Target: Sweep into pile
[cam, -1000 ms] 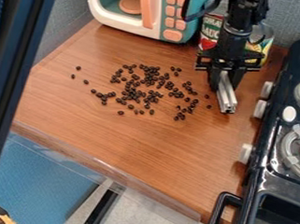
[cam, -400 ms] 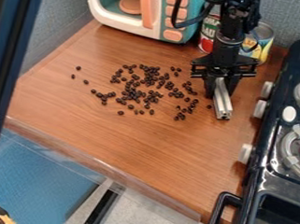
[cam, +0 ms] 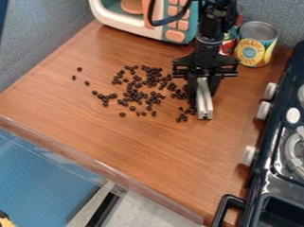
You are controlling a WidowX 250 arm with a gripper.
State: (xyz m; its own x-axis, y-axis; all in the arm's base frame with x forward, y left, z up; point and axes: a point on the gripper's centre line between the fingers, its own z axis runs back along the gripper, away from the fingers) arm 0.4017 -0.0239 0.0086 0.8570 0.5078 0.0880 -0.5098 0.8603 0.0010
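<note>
My gripper (cam: pixel 204 84) hangs over the right part of the brown work surface, shut on a silvery metal bar (cam: pixel 204 102) that points down toward the front. The bar's lower end is at the right edge of the scattered dark beans (cam: pixel 146 91). The beans lie loosely spread to the left of the bar, densest around the middle of the spread, with a few strays at the far left. Some beans at the right side are close against the bar or partly hidden by it and the gripper.
A toy microwave (cam: pixel 174 36) stands at the back, with cans (cam: pixel 256 44) to its right behind the arm. The black toy stove (cam: pixel 260 162) with light knobs borders the right side. The table's front edge (cam: pixel 102 165) slants across the lower left.
My gripper has moved left with the bar, from beside the stove to the right edge of the beans. The dark panel at the left has slid mostly out of view.
</note>
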